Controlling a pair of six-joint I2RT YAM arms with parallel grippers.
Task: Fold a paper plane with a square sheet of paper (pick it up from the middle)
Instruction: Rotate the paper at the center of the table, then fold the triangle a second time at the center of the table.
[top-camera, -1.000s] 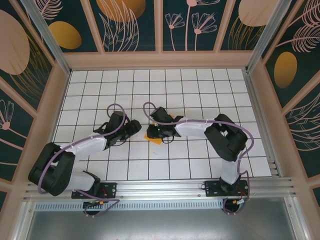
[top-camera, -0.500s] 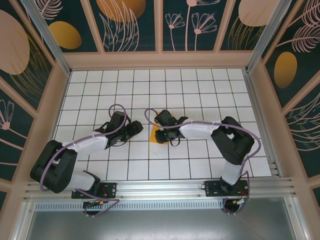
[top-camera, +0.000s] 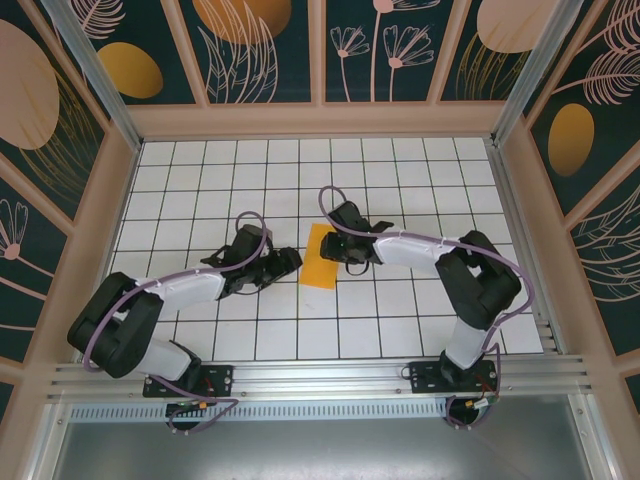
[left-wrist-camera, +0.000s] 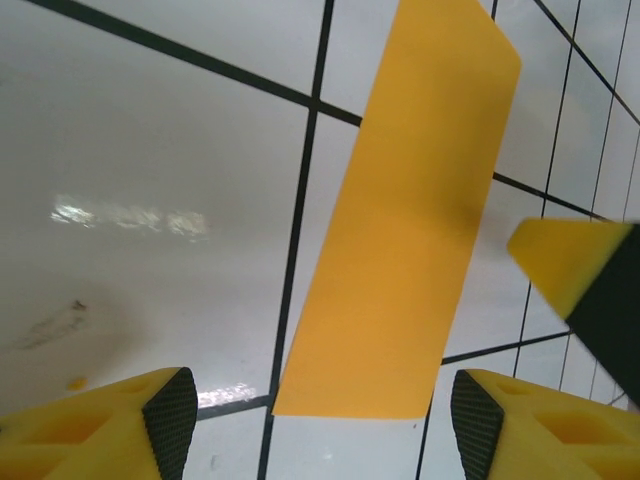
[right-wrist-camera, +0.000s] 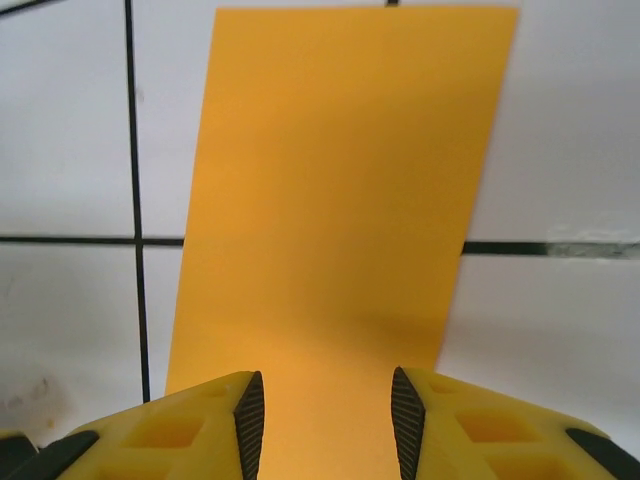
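The square sheet of paper (top-camera: 321, 258) lies flat on the white grid table as an orange-yellow rectangle, about one tile wide and two long. My left gripper (top-camera: 290, 262) stands open just off its left side; in the left wrist view the paper (left-wrist-camera: 400, 230) ends a little ahead of that gripper (left-wrist-camera: 322, 428). My right gripper (top-camera: 341, 248) hovers open over the paper's right side. In the right wrist view the paper (right-wrist-camera: 340, 200) runs under and between the right gripper (right-wrist-camera: 325, 420), untouched by its pads. One right fingertip (left-wrist-camera: 575, 268) shows in the left wrist view.
The white grid table (top-camera: 400, 190) is walled by a wooden frame with dark patterned panels (top-camera: 260, 50). An aluminium rail (top-camera: 320, 375) carrying both arm bases runs along the near edge. Purple cables loop over both arms.
My right gripper has opened and drawn back to the right, uncovering the paper, which now lies flat as a rectangle. My left gripper has slid right toward the paper's edge.
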